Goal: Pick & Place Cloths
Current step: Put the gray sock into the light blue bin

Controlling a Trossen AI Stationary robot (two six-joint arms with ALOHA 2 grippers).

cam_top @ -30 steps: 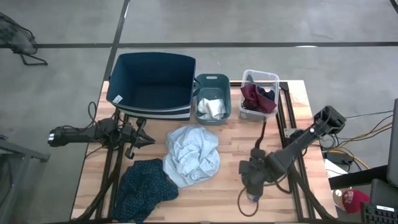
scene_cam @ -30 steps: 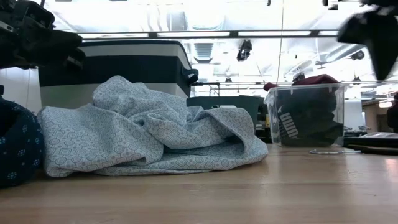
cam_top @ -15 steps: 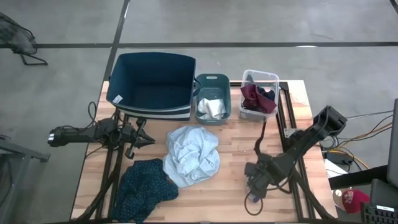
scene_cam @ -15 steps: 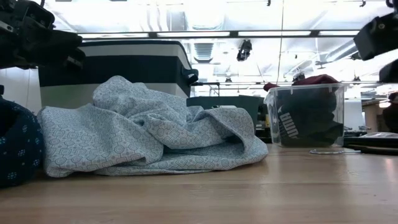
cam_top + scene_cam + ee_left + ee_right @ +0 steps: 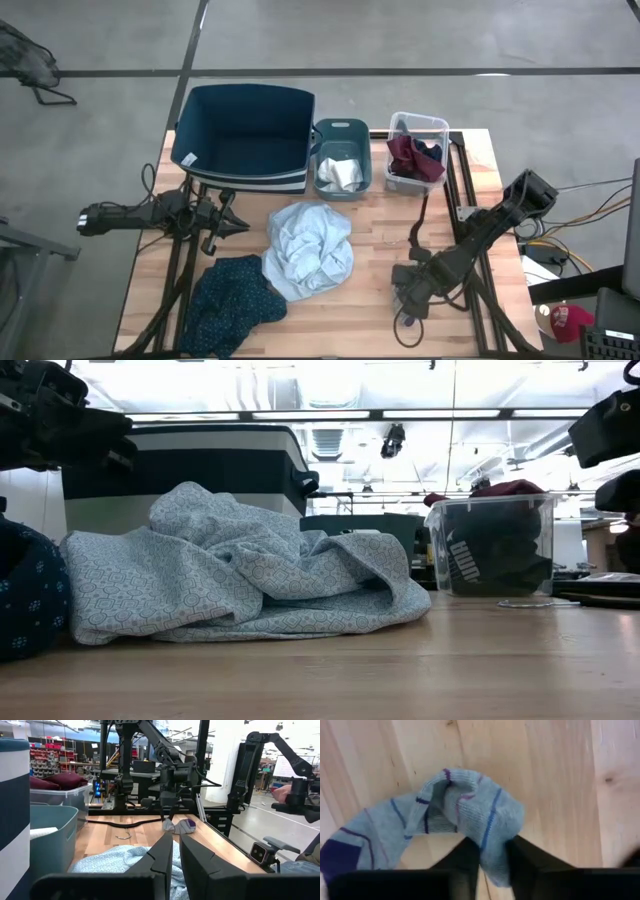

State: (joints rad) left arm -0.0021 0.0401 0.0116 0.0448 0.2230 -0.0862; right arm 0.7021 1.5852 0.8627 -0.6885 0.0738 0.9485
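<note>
Pinching a fold of the grey striped sock on the counter, the right gripper should lift straight up; the left gripper waits, fingers nearly closed.

White "PUMA" lettering, turned sideways, on dark fabric inside the clear bin

High view looks straight down on your whole tabletop. Low view sits at surface level, facing across. Both share the pale cloth. Wrist views sit close.
</note>
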